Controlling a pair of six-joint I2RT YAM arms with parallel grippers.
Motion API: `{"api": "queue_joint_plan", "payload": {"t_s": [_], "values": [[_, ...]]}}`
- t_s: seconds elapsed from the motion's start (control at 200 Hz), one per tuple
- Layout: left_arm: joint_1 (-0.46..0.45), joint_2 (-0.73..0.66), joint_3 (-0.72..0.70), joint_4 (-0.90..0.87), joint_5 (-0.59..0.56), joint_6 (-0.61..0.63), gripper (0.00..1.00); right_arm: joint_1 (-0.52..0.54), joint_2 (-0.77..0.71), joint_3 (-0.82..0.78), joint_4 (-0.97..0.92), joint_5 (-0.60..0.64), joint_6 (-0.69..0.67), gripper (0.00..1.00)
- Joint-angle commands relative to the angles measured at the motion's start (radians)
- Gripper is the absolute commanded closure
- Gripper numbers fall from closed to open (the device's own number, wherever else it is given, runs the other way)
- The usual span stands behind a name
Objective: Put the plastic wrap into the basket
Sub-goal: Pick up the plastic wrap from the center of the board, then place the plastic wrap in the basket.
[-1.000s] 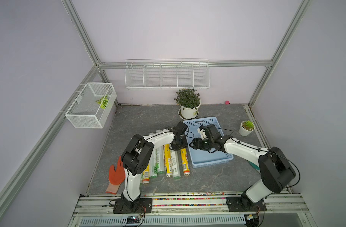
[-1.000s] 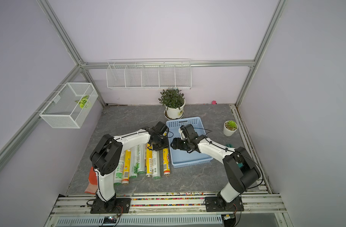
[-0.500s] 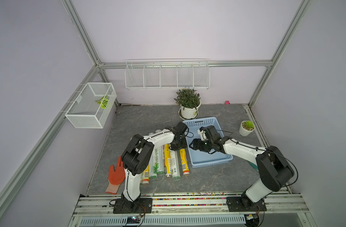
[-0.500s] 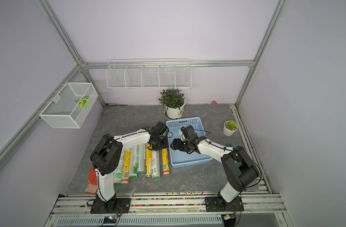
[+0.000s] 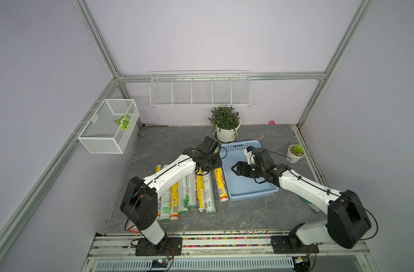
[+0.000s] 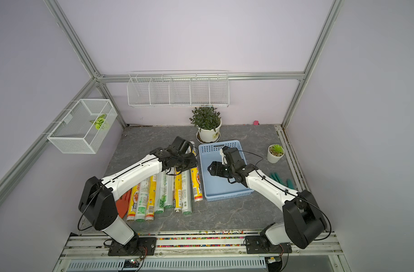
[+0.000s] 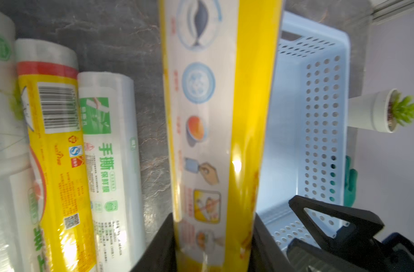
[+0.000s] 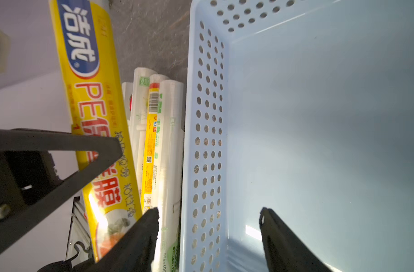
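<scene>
Top view: eight visible plastic wrap rolls (image 6: 186,193); one basket (image 6: 229,199)

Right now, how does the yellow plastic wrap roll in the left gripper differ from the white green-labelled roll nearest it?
The yellow plastic wrap roll is yellow with picture icons; the white green-labelled roll is white with green print. The yellow roll is clamped in the left gripper beside the blue basket; the white roll lies loose on the table. Both are long slim cylinders, roughly parallel.
</scene>
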Motion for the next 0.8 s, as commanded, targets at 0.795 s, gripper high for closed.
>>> {"api": "queue_joint_plan", "payload": {"t_s": [0.795], "values": [[-0.072, 0.520, 0.420, 0.296, 0.397, -0.133, 0.94, -0.524, -0.026, -0.160, -0.054, -0.248, -0.110, 0.26]]}}
